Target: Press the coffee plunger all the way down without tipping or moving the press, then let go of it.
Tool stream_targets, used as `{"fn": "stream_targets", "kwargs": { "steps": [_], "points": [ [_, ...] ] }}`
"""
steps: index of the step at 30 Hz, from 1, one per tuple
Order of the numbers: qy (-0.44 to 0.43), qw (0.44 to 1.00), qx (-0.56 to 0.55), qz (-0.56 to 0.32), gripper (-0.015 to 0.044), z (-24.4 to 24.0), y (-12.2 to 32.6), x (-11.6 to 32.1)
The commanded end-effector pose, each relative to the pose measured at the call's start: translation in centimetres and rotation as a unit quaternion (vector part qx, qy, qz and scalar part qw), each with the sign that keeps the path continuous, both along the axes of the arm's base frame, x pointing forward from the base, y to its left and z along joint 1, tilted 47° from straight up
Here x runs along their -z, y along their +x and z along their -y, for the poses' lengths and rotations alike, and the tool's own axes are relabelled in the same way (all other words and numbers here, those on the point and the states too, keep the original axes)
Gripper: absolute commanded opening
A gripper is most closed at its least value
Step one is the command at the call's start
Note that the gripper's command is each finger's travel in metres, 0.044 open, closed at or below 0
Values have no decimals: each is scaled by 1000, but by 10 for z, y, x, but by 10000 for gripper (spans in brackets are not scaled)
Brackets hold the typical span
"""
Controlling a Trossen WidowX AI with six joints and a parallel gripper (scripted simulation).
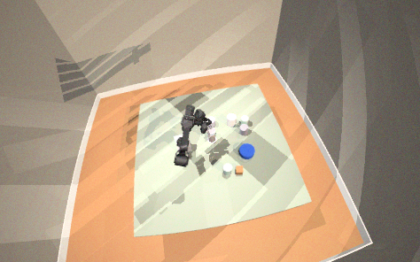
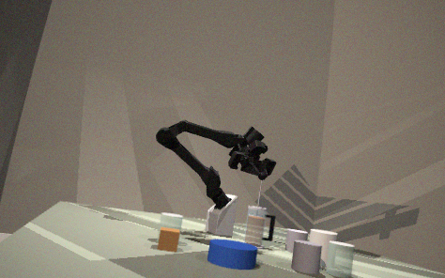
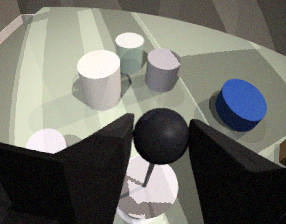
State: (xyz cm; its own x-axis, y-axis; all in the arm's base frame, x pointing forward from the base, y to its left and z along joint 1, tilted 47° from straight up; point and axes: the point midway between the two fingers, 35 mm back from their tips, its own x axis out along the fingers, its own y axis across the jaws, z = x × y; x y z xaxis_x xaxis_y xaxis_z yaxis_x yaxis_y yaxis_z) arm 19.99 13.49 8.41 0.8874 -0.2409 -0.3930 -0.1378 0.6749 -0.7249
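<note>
Hand (image 3: 160, 137) clamped on the black ball knob (image 3: 160, 135), directly above the glass coffee press (image 2: 257, 225) on the bench (image 2: 69, 235). Rod fully raised; off-axis push would likely tip the press.

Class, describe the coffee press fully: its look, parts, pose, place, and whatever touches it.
The glass coffee press stands upright on the pale green mat, beside the arm's white base block. Its clear cylindrical body shows a brownish fill, with a black handle on one side. A thin pale rod rises straight from the lid, fully raised, ending in a round black knob. The black pincer is shut on that knob, one finger at each side. Nothing else touches it; the cups stand apart.
</note>
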Motion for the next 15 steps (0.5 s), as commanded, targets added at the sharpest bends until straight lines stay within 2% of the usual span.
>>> {"fn": "stream_targets", "kwargs": {
  "steps": [1, 15],
  "points": [
    [-1, 1000, -1, 0, 116, 1, 1, 1],
    [0, 1000, 1, -4, 116, 12, 5, 20]
  ]
}}
